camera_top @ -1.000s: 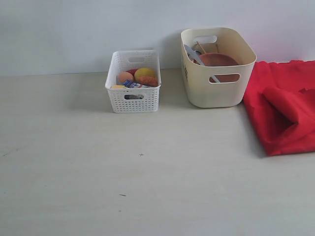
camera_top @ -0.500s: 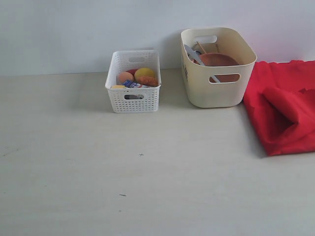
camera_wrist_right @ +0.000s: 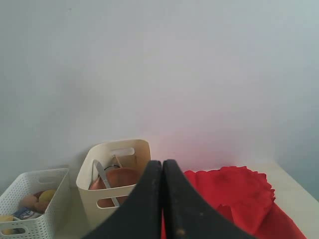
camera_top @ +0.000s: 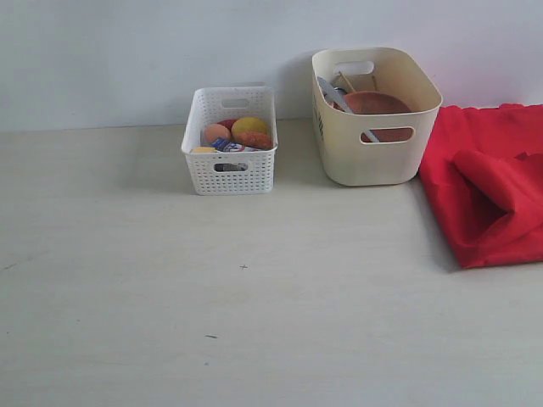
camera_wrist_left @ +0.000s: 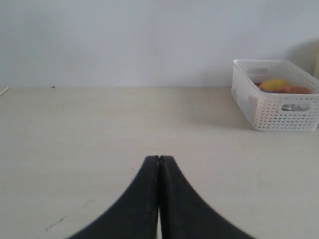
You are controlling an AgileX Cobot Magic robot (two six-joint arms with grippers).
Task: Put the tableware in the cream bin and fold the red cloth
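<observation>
No change on bench over last second; left arm still moving. Plate [camera_top: 377, 103] and knife [camera_top: 333, 93] sit in bin [camera_top: 373, 161]. Cloth [camera_top: 484, 195] lies bunched on bench [camera_top: 254, 297] beside bin, fold looks rough. Left end effector [camera_wrist_left: 159, 159] and right end effector [camera_wrist_right: 162, 163] closed, empty. Task likely near end.

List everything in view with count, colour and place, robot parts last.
table: one, pale wood, under everything
cream bin: one, cream, at the back near the wall
wooden plate: one, brown, in the cream bin
metal knife: one, silver, leaning in the cream bin
white perforated basket: one, white, left of the cream bin
food pieces: several, yellow, peach, orange-brown, in the basket
carton: one, blue-white, in the basket
red cloth: one, red, rumpled, right of the cream bin
left gripper: one, black, shut, above bare table
right gripper: one, black, shut, empty
</observation>
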